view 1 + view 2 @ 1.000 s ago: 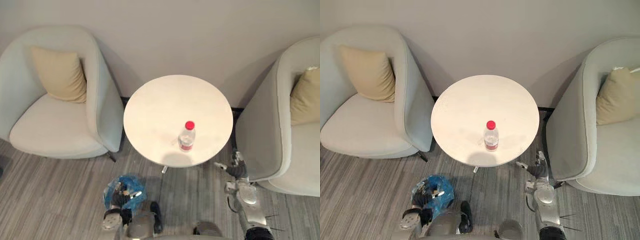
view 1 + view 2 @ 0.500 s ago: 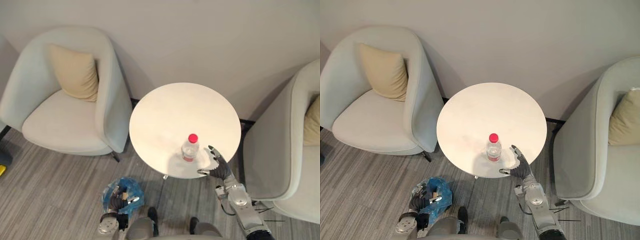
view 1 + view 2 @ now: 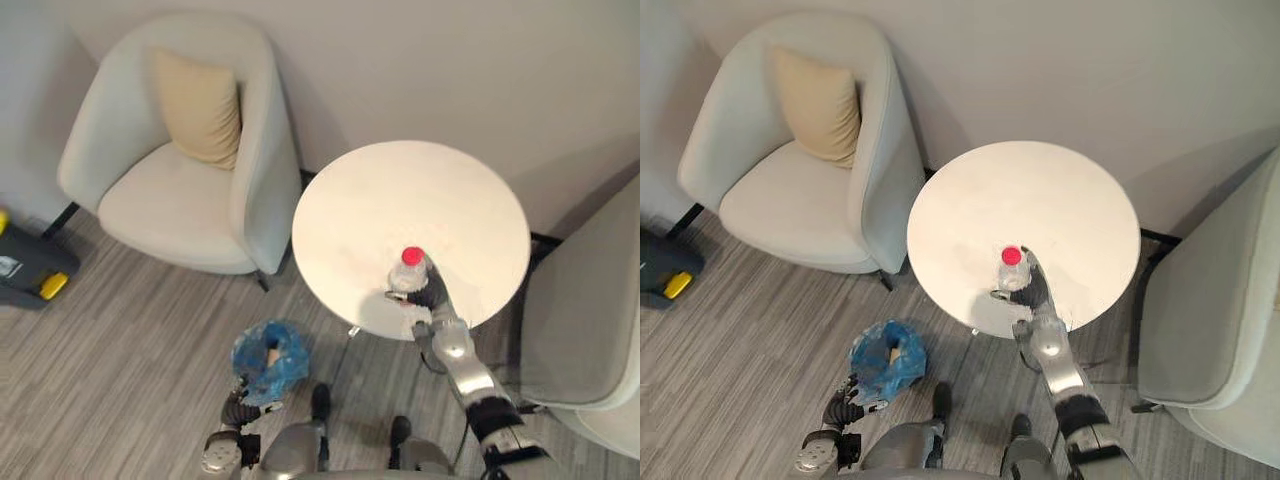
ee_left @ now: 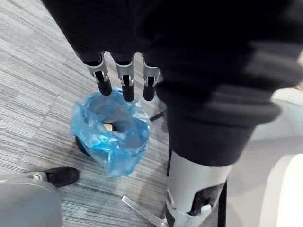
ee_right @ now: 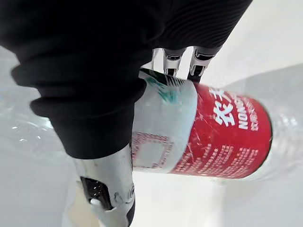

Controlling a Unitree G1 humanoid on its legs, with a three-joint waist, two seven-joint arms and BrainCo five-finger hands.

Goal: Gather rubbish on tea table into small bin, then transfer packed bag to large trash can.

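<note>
Right hand: was seen wrapped round the labelled middle of the bottle, fingers behind it, thumb in front.
Left hand: was held low, fingers straight, nothing gripped.
Bottle: was stood upright, red cap on, near the front edge of the tea table.
Handling: was judged light, thin-walled and smooth; best gripped gently at the label.
Small bin: blue-lined, was set on the floor below.

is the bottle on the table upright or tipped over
Upright: the bottle stands on the tea table, red cap on top, with the right hand closed round its side.
</note>
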